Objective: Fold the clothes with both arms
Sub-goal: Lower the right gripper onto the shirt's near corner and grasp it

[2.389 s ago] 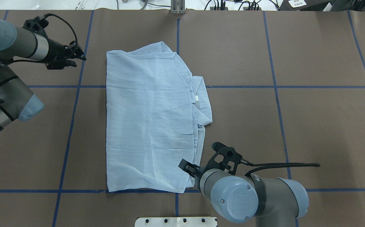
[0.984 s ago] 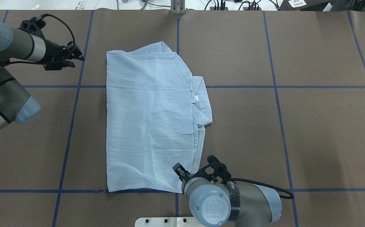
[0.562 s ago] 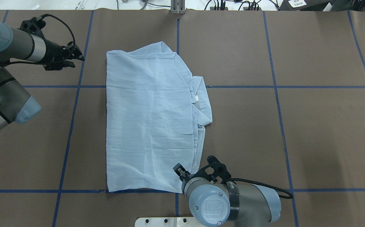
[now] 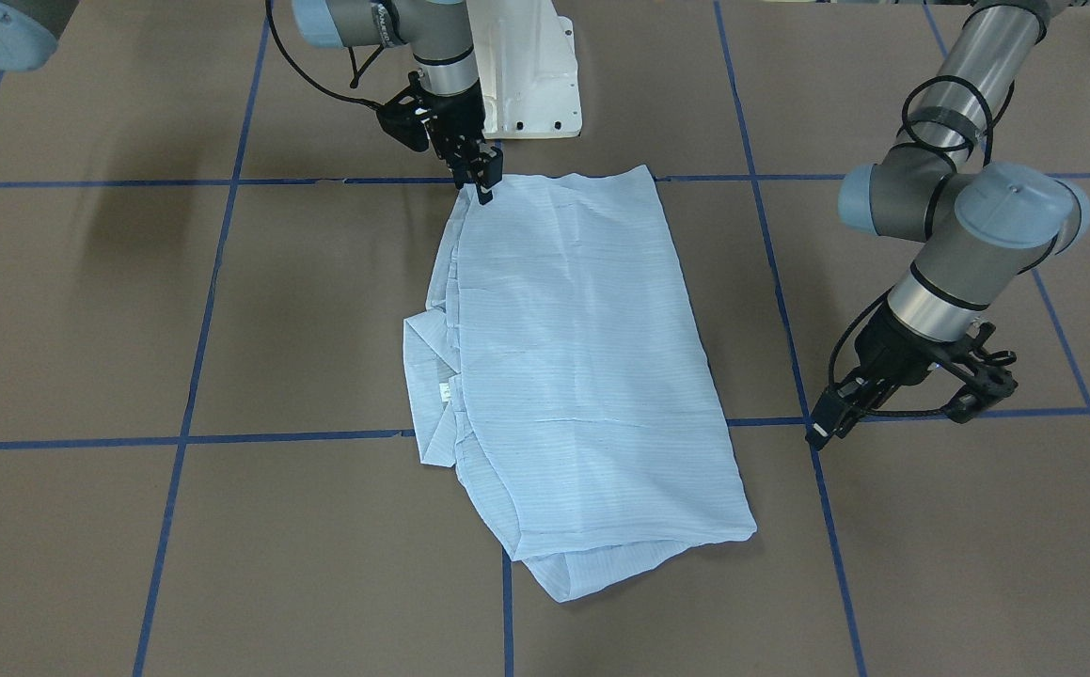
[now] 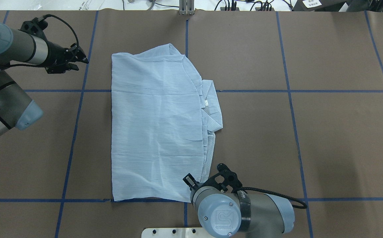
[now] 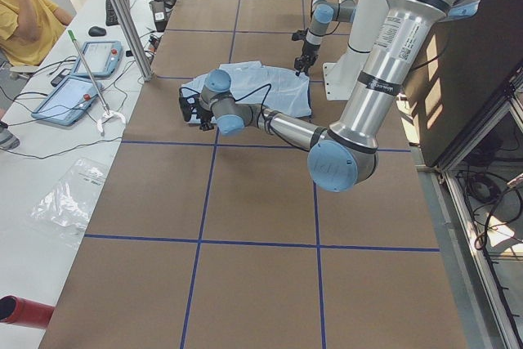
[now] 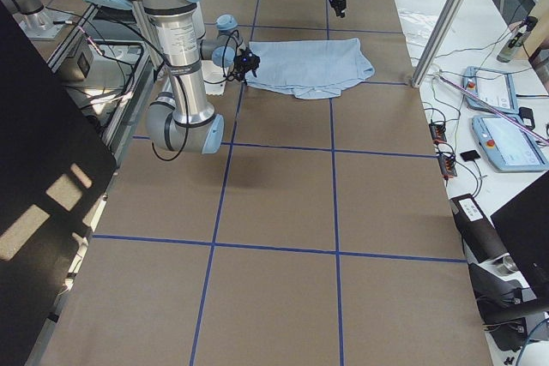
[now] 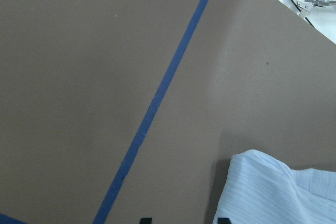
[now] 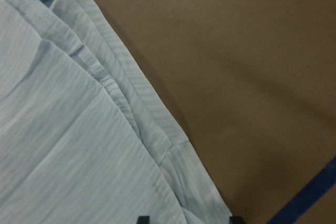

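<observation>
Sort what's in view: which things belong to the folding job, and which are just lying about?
Job: shirt, lying folded; right hand, open at its corner; left hand, open, apart from it.
Lying about: control tablets; plastic bag.

- You'll see the shirt point(image 4: 582, 376) lying folded flat on the counter point(image 4: 225, 310).
- Your right claw point(image 4: 483, 183) is at its corner nearest the base.
- Your left claw point(image 4: 822, 428) hangs apart from it.
</observation>
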### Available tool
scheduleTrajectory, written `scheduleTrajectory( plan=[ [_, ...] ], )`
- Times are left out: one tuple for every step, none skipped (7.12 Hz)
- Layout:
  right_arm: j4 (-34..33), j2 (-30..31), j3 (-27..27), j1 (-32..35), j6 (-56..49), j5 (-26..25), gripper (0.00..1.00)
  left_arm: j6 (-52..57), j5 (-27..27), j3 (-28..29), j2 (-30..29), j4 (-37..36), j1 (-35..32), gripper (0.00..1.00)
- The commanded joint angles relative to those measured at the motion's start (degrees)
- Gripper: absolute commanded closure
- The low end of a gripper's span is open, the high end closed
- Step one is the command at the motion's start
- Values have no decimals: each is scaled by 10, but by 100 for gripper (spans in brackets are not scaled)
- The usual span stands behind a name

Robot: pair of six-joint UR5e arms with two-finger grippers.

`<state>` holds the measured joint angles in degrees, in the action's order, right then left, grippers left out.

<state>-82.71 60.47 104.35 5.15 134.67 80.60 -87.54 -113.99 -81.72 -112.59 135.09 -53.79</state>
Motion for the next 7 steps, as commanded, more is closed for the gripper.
scheduleTrajectory(
  plan=[
    [0, -1, -1, -1, 2, 0, 55, 0, 0, -1, 0, 0, 0, 49],
    [0, -1, -1, -1, 9, 0, 69, -1, 0, -1, 0, 0, 0, 49],
    [1, -2, 0, -1, 12, 0, 87, -1, -2, -5, 1, 0, -2, 49],
    [1, -2, 1, -1, 15, 1, 100, -1, -2, -5, 2, 0, -2, 49],
    [1, -3, 3, 0, 14, 2, 100, -1, -2, -5, 2, 0, -2, 49],
    [1, -2, 2, 0, 13, 2, 100, -2, -2, -6, 5, 0, -2, 49],
    [2, -3, 7, 0, 14, 3, 100, -3, -3, -9, 5, -1, -2, 49]
  ],
)
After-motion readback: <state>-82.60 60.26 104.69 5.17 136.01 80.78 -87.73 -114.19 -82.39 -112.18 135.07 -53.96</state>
